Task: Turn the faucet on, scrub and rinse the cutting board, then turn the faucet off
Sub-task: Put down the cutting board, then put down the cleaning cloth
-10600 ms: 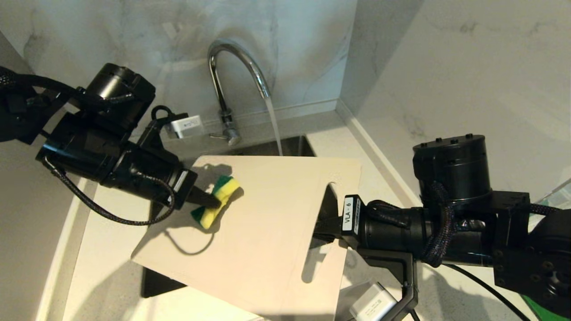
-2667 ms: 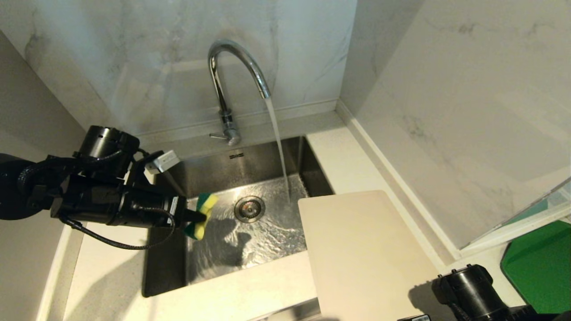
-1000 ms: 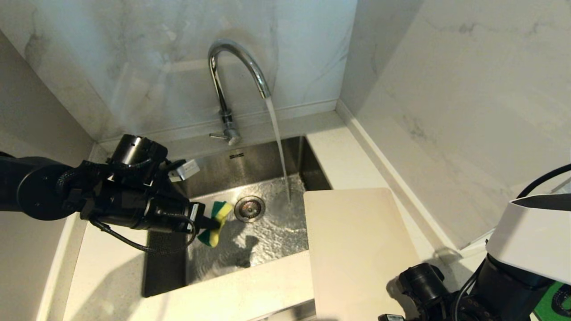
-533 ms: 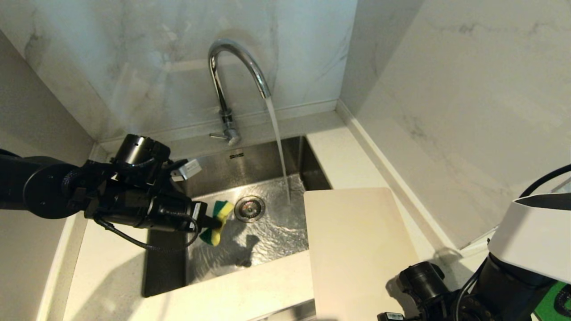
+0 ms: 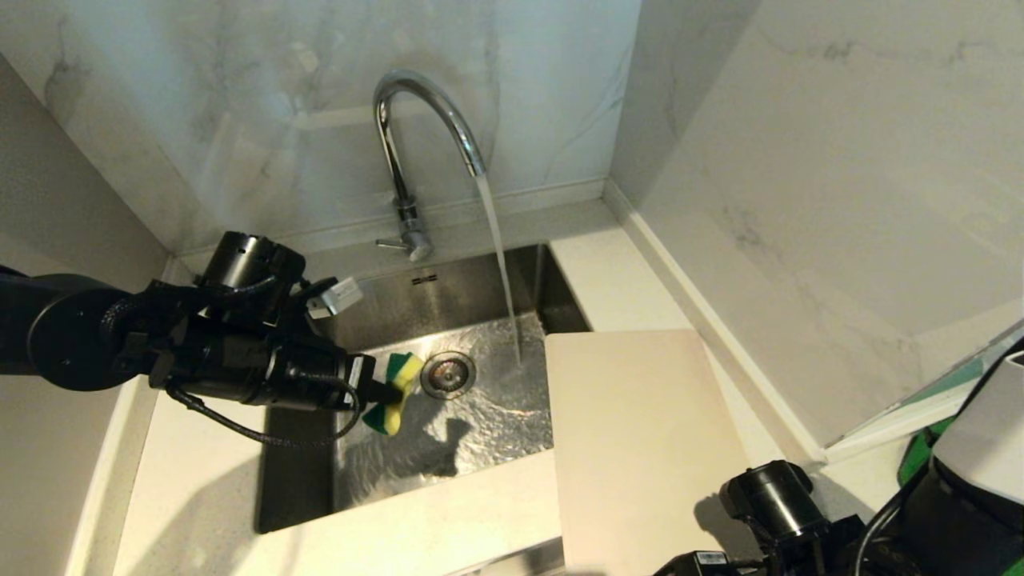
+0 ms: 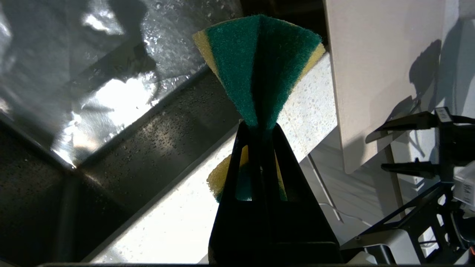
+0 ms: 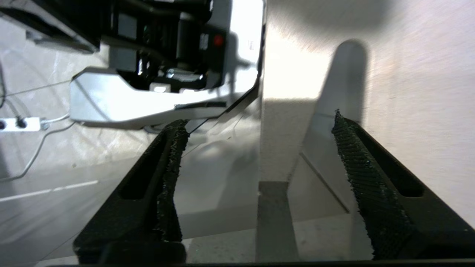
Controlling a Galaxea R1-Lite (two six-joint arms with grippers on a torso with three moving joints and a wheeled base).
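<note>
The chrome faucet [image 5: 398,152] is running, and its stream falls into the sink beside the drain. The cream cutting board [image 5: 640,448] lies flat on the counter right of the sink, its left edge overhanging the basin. My left gripper [image 5: 390,394] hovers over the sink's left side, shut on a yellow-and-green sponge [image 5: 402,374]; in the left wrist view the sponge [image 6: 259,66] fans out past the left gripper [image 6: 258,128]. My right gripper [image 7: 256,148] stands open at the board's near end, holding nothing, with the cutting board [image 7: 426,74] just beyond its fingers.
The steel sink [image 5: 480,292] is wet, with a round drain [image 5: 447,374]. The faucet's small lever [image 5: 392,244] points left at its base. Marble walls close the corner behind and to the right. A green mat [image 5: 912,460] peeks out at the far right.
My right gripper has opened and let go of the cutting board, and that arm has sunk lower in view. The left gripper with the sponge has edged slightly right.
</note>
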